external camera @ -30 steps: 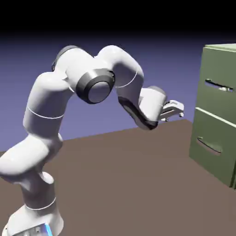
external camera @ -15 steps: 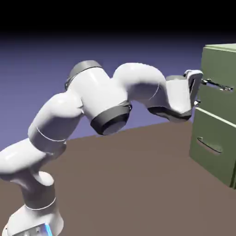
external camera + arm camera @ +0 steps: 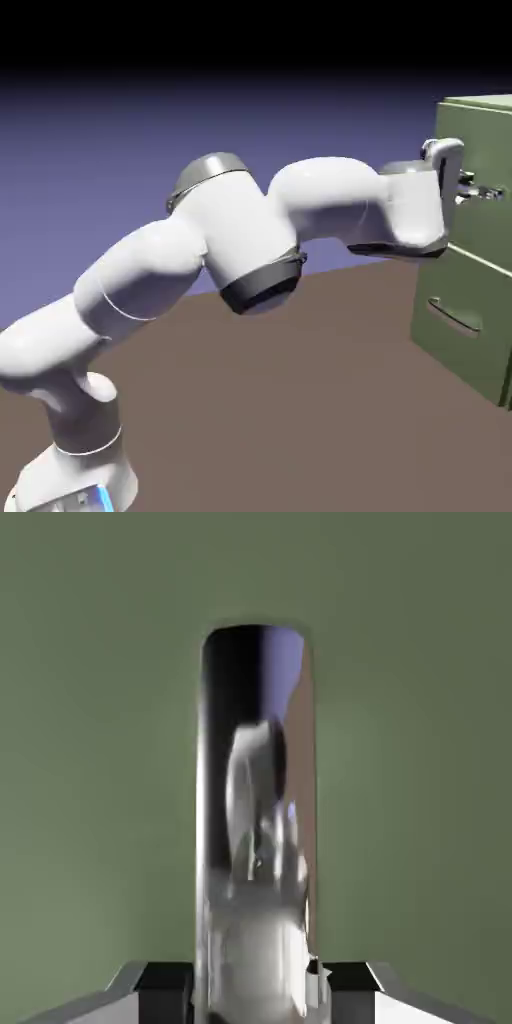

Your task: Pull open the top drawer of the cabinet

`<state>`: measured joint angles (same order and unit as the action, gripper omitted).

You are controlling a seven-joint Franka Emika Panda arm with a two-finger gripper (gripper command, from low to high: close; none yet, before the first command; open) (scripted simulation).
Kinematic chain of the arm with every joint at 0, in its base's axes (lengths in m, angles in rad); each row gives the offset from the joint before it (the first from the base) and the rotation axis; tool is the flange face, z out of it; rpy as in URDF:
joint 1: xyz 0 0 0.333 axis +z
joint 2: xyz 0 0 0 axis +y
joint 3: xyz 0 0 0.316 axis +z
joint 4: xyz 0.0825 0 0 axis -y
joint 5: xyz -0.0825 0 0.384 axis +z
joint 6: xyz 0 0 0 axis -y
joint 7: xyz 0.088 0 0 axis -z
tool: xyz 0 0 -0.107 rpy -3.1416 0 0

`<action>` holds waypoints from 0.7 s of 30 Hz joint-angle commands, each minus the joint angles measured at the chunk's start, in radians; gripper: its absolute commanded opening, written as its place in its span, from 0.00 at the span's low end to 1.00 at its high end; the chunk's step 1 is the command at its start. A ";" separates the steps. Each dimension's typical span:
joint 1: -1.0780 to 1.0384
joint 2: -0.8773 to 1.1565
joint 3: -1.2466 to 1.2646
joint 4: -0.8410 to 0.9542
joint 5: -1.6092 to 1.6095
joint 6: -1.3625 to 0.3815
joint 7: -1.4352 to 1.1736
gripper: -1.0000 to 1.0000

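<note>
A: Where was the top drawer [image 3: 478, 195] found?
B: High on the cabinet [image 3: 470, 320], directly ahead of the hand [image 3: 462, 186].
A: And the hand?
B: It was seen clamped shut across the handle [image 3: 255, 812], whose length was crossed by the fingers [image 3: 160, 984].

A shiny dark metal bar handle [image 3: 255, 812] is running up the middle of the picture, reflecting pale arm shapes and a patch of blue-violet. It is sitting between the two grey fingertips [image 3: 160, 982] of the gripper [image 3: 255, 987], which are pressing against its sides. Flat olive-green drawer front [image 3: 90, 712] is filling everything behind.
</note>
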<state>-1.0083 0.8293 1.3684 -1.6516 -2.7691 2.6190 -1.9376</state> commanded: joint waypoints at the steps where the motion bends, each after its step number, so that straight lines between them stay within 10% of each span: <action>1: -0.030 -0.014 0.019 -0.036 -0.001 -0.010 0.013 0.00; 21: -0.742 -0.053 0.587 -0.692 0.035 -0.161 0.094 0.00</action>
<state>-1.7504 0.7762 1.9552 -2.3433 -2.7367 2.4573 -1.8418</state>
